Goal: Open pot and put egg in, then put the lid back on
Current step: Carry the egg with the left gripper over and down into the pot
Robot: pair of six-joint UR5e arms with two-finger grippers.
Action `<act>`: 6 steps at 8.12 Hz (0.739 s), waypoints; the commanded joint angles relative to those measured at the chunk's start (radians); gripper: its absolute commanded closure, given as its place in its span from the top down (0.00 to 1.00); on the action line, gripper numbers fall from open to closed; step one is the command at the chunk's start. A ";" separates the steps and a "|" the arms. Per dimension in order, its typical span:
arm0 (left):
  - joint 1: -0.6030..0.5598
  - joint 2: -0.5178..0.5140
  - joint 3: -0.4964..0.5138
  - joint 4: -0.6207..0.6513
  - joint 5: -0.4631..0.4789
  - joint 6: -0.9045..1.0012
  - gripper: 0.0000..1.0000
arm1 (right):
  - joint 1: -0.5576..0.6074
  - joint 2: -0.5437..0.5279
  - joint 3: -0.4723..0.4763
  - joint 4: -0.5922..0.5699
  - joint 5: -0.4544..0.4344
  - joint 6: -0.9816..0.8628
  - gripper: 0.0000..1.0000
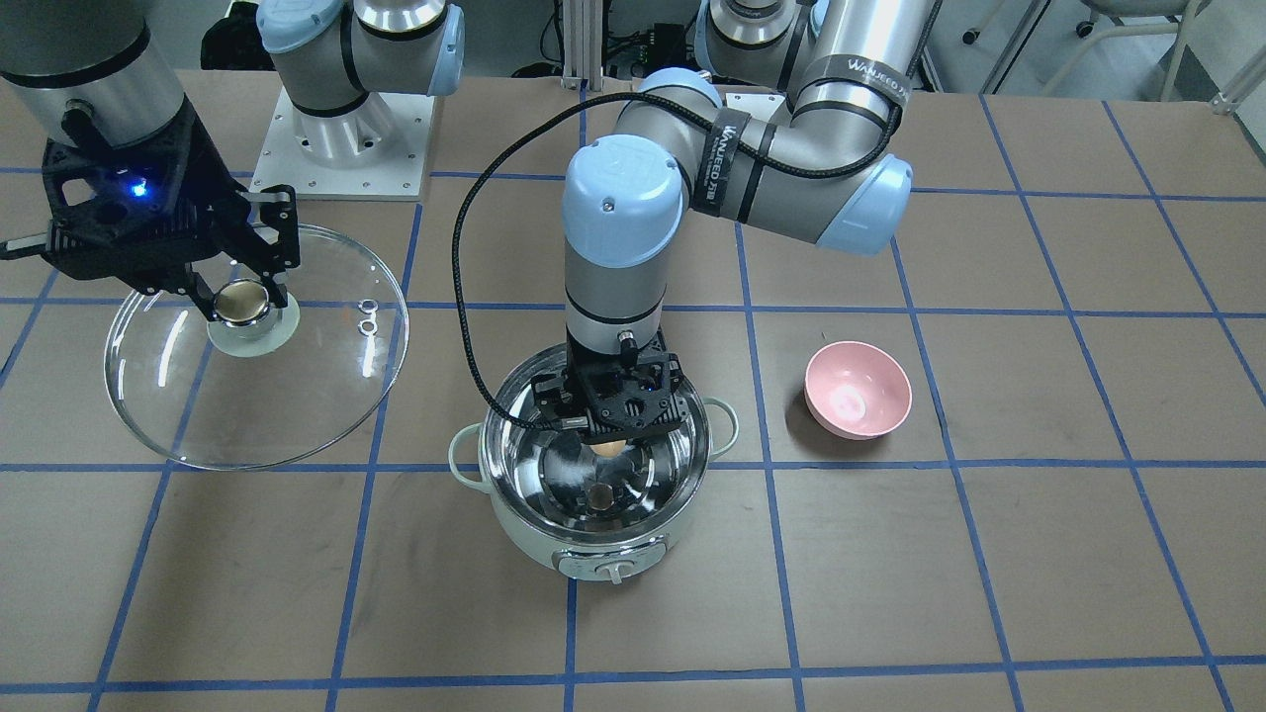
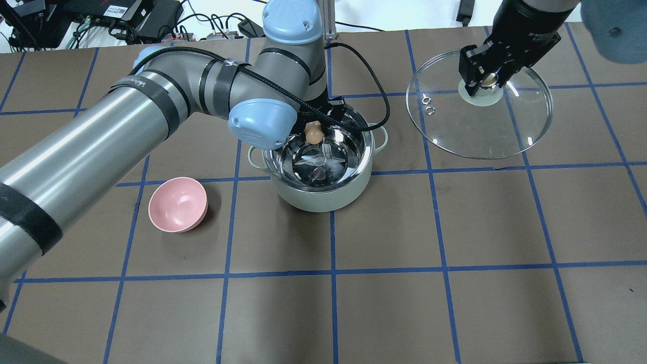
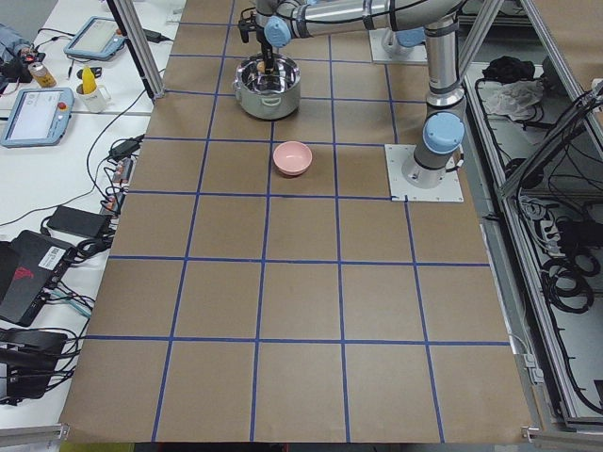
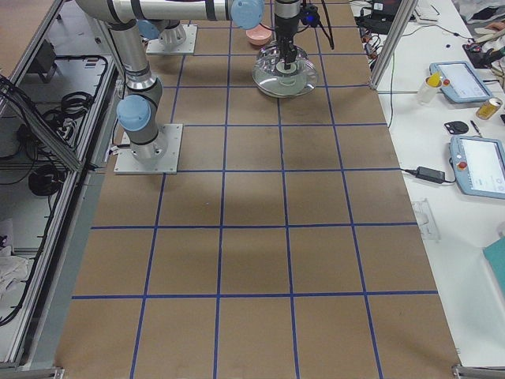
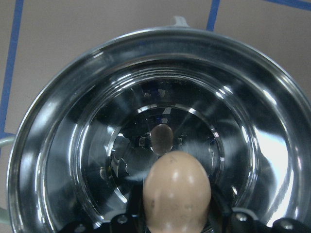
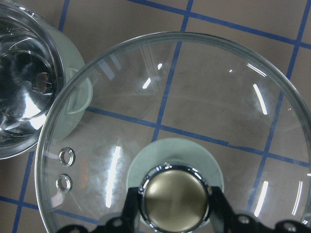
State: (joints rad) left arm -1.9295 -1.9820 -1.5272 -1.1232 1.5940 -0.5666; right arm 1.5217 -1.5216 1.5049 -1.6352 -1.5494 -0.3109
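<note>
The pot (image 2: pixel 323 199) stands open at the table's middle, its steel bowl (image 5: pixel 272 97) empty apart from reflections. My left gripper (image 2: pixel 314 132) is shut on the tan egg (image 5: pixel 177 194) and holds it just inside the pot's rim, above the bowl's bottom; the egg also shows in the front view (image 1: pixel 607 448). My right gripper (image 1: pixel 244 302) is shut on the cream-gold knob (image 6: pixel 174 196) of the glass lid (image 2: pixel 480 131). It holds the lid beside the pot, on my right. The lid hangs clear of the table.
An empty pink bowl (image 2: pixel 178 204) sits on the table to the left of the pot. The left arm's black cable (image 1: pixel 465 297) loops over the pot's rim. The right arm's base plate (image 1: pixel 336 148) stands behind the lid.
</note>
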 commanded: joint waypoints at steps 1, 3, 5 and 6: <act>-0.009 -0.023 -0.008 0.077 0.003 -0.003 0.14 | 0.000 0.001 0.001 0.000 -0.001 -0.001 0.00; -0.009 -0.052 -0.037 0.152 0.000 0.016 0.14 | 0.000 0.001 0.003 0.000 0.000 -0.002 0.00; -0.009 -0.055 -0.077 0.177 0.001 0.068 0.14 | 0.000 0.001 0.003 0.000 0.000 -0.001 0.00; -0.009 -0.058 -0.080 0.177 0.000 0.070 0.14 | 0.000 0.001 0.003 0.002 -0.001 -0.002 0.00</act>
State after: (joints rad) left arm -1.9389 -2.0348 -1.5884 -0.9597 1.5953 -0.5149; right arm 1.5217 -1.5205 1.5078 -1.6352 -1.5494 -0.3117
